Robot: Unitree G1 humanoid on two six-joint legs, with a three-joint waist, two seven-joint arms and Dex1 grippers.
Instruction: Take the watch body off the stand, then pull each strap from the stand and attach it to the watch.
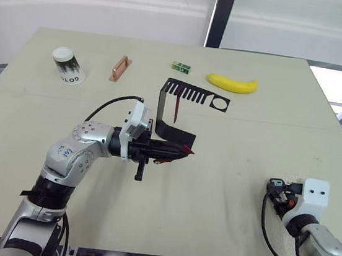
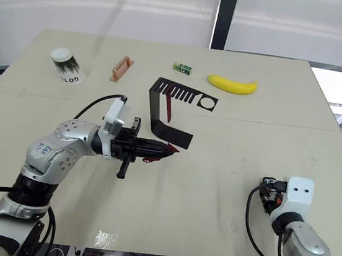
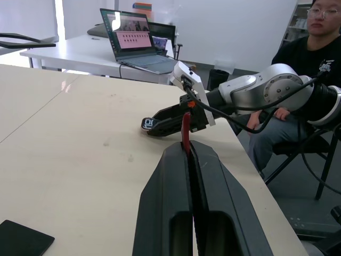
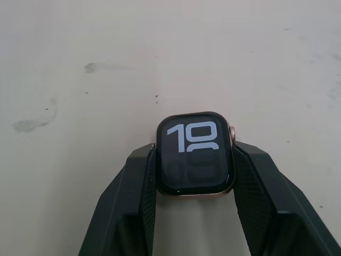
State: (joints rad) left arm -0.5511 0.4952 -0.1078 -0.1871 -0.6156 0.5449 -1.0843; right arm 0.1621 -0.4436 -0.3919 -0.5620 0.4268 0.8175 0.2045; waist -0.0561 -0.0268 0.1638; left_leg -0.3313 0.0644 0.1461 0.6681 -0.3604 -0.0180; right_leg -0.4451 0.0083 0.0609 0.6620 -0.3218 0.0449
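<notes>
Two tools loaded: left (image 3: 187, 152) pinching strap (image 3: 186, 130), right (image 4: 194, 160) clamping watch (image 4: 195, 159). Risk: thin strap slipping or twisting before mating.

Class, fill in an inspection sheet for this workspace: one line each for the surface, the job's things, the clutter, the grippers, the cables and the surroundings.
Surface: beige table, faint smudges.
Job's things: black stand upright mid-table; one dark-red strap hangs from its slotted top; a second strap is pinched in the left gripper; watch body off the stand, screen lit.
Clutter: paper cup, copper-coloured piece, small green box, banana, all along the far edge.
Grippers: left gripper shut on the strap beside the stand's base; right gripper shut on the watch body.
Cables: black cable loops over the left wrist.
Surroundings: seated person; laptop on another table.
</notes>
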